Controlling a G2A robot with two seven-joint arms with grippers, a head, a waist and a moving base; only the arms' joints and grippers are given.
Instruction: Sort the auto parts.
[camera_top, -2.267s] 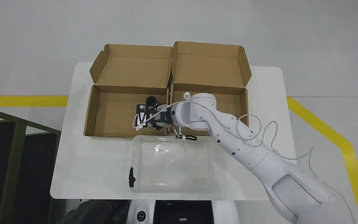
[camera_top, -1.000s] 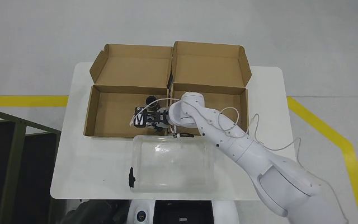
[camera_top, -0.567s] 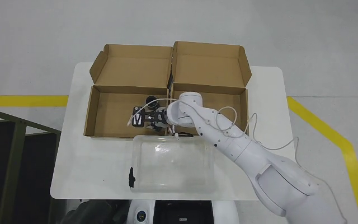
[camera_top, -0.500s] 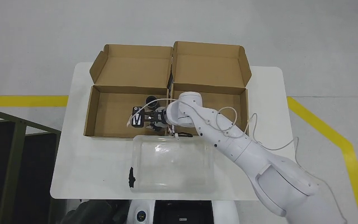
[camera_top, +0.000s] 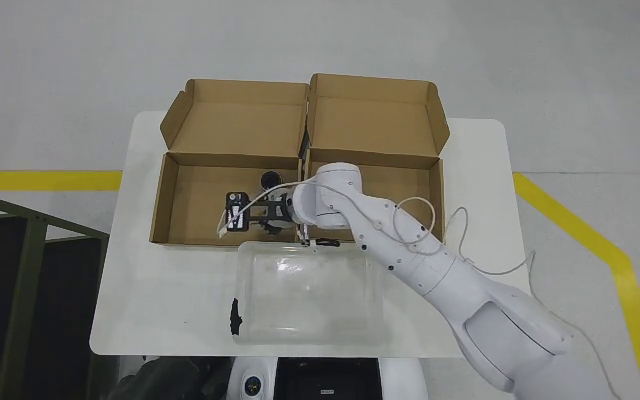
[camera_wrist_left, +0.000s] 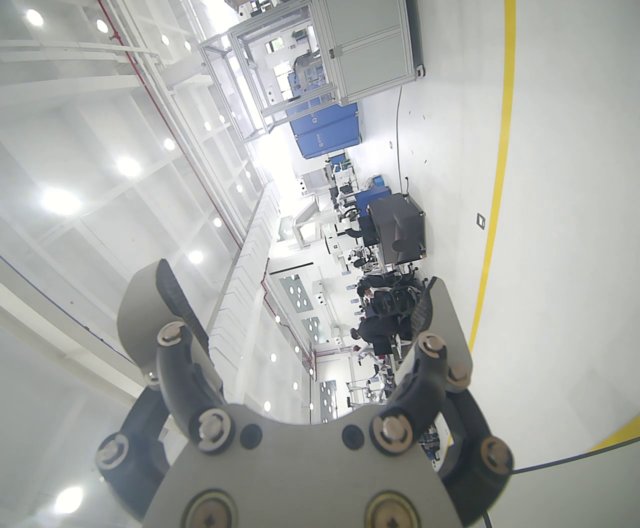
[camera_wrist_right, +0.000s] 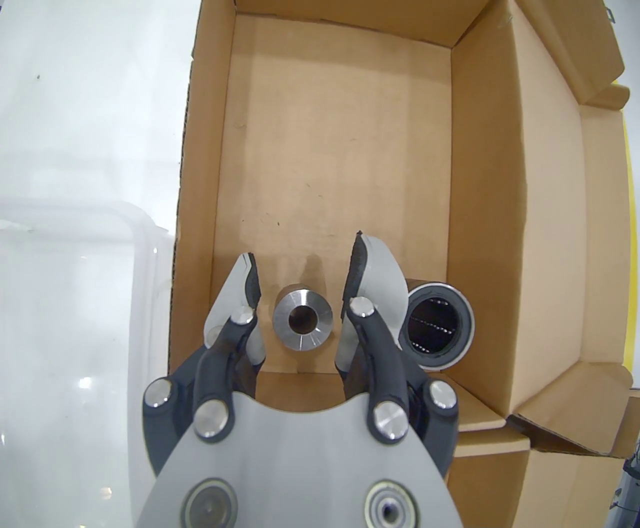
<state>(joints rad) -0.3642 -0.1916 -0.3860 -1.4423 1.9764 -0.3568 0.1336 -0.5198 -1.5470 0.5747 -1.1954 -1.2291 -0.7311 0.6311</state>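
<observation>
A short steel cylinder (camera_wrist_right: 302, 320) with a centre hole lies on the floor of the left cardboard box (camera_wrist_right: 330, 150), near its corner. My right gripper (camera_wrist_right: 304, 247) is open, one finger on each side of the cylinder with a small gap to it. Beside it, against the box wall, lies a linear bearing (camera_wrist_right: 436, 325) with a black bore. From above, the right gripper (camera_top: 232, 212) is inside the left box (camera_top: 190, 205) and the bearing (camera_top: 270, 180) lies just behind it. My left gripper (camera_wrist_left: 297, 274) is open, holds nothing and points into the hall.
A second open cardboard box (camera_top: 415, 190) stands to the right of the first, partly crossed by the right arm. A clear plastic bin (camera_top: 310, 295) sits in front of both boxes, with a small black object (camera_top: 234, 318) at its left front edge. White table (camera_top: 130, 260) lies bare at the left.
The right gripper has slid leftward, deeper into the left box, away from the bearing.
</observation>
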